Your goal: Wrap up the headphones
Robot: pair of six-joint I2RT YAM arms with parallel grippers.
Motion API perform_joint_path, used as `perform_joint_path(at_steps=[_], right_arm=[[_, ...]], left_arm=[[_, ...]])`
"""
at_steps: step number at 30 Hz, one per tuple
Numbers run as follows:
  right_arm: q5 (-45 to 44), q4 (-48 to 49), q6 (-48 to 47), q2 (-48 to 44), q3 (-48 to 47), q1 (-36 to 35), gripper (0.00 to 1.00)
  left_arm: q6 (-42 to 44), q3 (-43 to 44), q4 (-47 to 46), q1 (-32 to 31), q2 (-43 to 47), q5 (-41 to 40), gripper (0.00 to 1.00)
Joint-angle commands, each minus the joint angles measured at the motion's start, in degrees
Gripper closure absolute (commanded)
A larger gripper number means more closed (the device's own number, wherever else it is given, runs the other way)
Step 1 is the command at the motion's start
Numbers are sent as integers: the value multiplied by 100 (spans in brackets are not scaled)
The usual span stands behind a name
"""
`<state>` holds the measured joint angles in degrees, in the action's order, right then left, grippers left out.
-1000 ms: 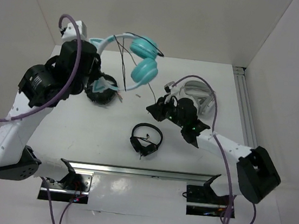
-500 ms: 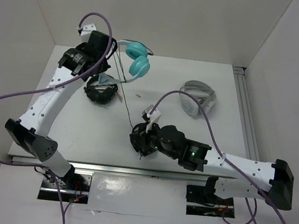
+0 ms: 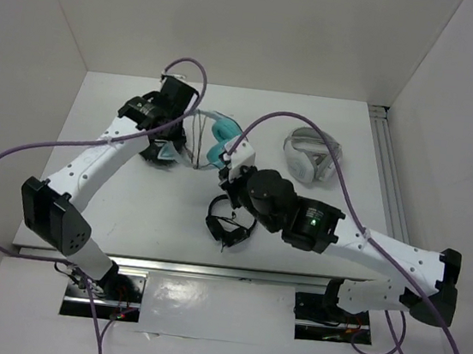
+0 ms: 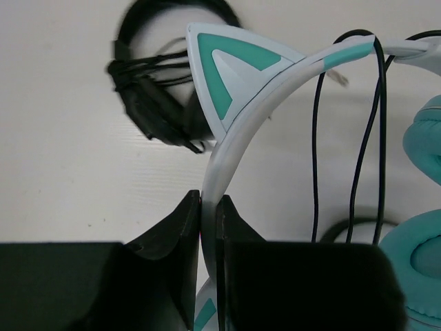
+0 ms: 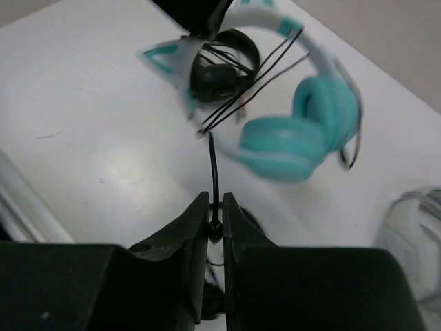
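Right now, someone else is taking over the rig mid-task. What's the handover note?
Left hand: shut on the headband of the headphones.
Right hand: shut on the cable, a stretch away from the headband.
Done: a few cable strands lie draped over the headband.
Left: probably wind the free stretch between headband and right hand, then tuck the end.
Not part of the job: small black headphones and grey-white headphones.
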<state>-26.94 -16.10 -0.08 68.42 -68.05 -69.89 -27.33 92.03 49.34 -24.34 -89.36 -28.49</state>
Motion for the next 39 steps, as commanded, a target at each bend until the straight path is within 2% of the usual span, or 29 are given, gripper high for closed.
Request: perform_joint_path(at_steps=[1, 3, 8, 14, 19, 26, 29, 35, 39], right_arm=[[144, -456, -1010, 224, -270, 388, 100], [58, -456, -1379, 294, -270, 528, 100], [-75, -262, -1750, 365, -69, 1002, 100], [180, 335, -1882, 93, 564, 1540, 100], [303, 634, -1829, -57, 732, 1890, 100], [620, 1038, -1777, -57, 855, 2251, 100], [620, 1091, -1724, -4, 855, 2251, 98], [725, 1030, -1671, 224, 855, 2251, 87], [594, 1135, -1618, 286, 916, 2356, 80]], left_arm=[[922, -228, -698, -640, 375, 1029, 100], [1063, -360, -532, -1079, 376, 934, 100], [1134, -940, -390, -1679, 463, 942, 100], [1002, -1529, -215, -1926, 1016, 732, 100], [949, -1732, -162, -2031, 1553, 1152, 100], [1001, -1785, 14, -2479, 2098, 1328, 100], [1002, -1785, 75, -2532, 2230, 1329, 100], [835, -1654, 207, -2532, 2169, 1065, 100], [773, -1373, 418, -2103, 1949, 1117, 100]])
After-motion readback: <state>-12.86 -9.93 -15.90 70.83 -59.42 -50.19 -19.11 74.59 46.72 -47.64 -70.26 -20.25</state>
